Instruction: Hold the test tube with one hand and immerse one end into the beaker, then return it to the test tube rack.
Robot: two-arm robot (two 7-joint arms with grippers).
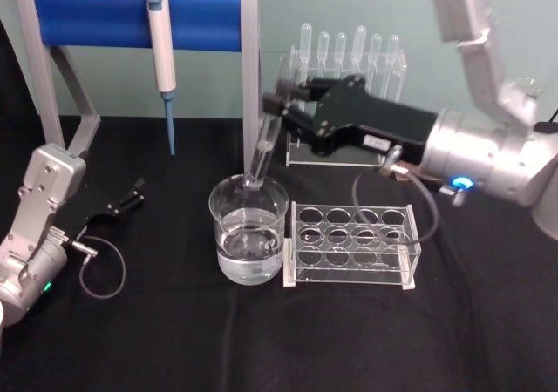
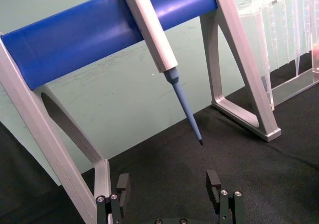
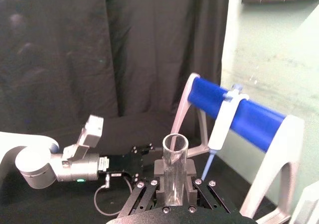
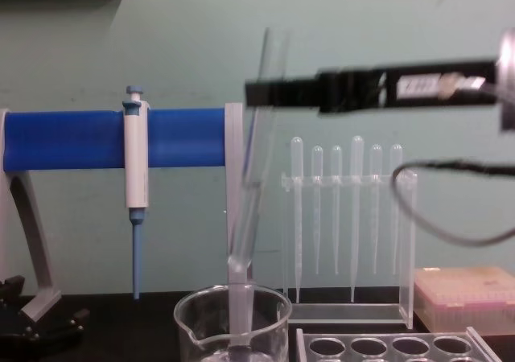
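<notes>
Gripping test tube (image 1: 264, 148): right gripper (image 1: 277, 106) | beaker (image 1: 248, 233): water, tube above | left gripper (image 1: 131, 193): released

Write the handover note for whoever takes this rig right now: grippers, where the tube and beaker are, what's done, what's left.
Right gripper: shut on the test tube, held tilted above the beaker, open rim up.
Left gripper: open, parked low at the table's left side, near the blue pipette stand.
Beaker: on the black cloth, partly filled with clear liquid, beside the empty tube rack.
Done: tube picked up and brought over the beaker; its lower end is above the rim. Whether it has touched the liquid I cannot tell.
Left: finish the dip if needed, lift out, return the tube.
</notes>
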